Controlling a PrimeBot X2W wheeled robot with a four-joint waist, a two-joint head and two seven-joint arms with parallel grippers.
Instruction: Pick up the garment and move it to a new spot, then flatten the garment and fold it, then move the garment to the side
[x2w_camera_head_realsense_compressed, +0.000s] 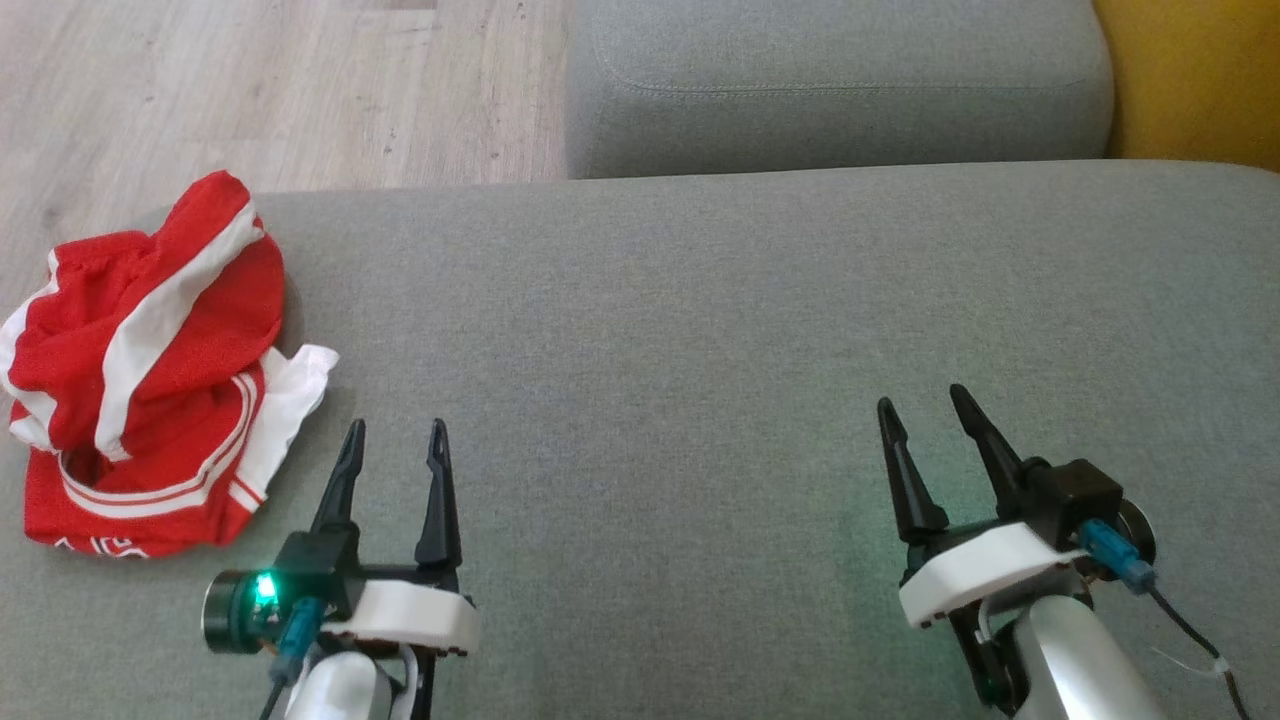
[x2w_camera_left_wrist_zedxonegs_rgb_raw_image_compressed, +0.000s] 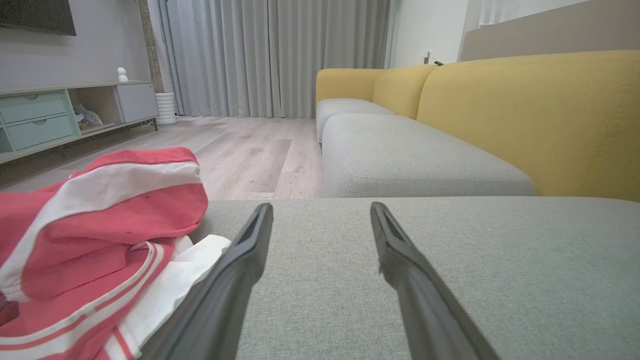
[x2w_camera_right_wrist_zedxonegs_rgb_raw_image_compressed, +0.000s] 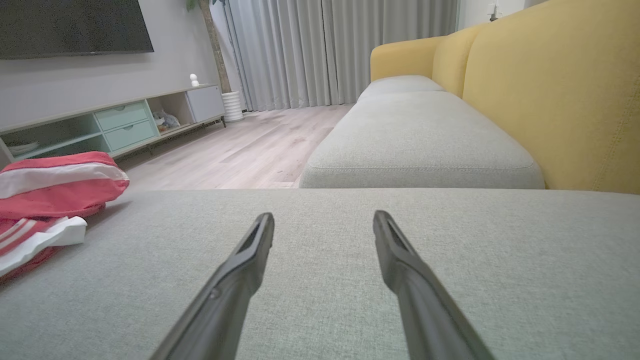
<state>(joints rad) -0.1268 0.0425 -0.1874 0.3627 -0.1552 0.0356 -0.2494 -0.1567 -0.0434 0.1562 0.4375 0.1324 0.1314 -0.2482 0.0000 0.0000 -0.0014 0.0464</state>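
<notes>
Nothing is done yet: the garment (x2w_camera_head_realsense_compressed: 150, 370) lies crumpled at nine o'clock on the cushion (x2w_camera_head_realsense_compressed: 700, 330), untouched, near the left gripper (x2w_camera_head_realsense_compressed: 396, 430), which, like the right gripper (x2w_camera_head_realsense_compressed: 922, 400), stands spread and empty.

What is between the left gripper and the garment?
Only a narrow strip of bare cushion, in the head view, separates the left gripper from the garment.
</notes>
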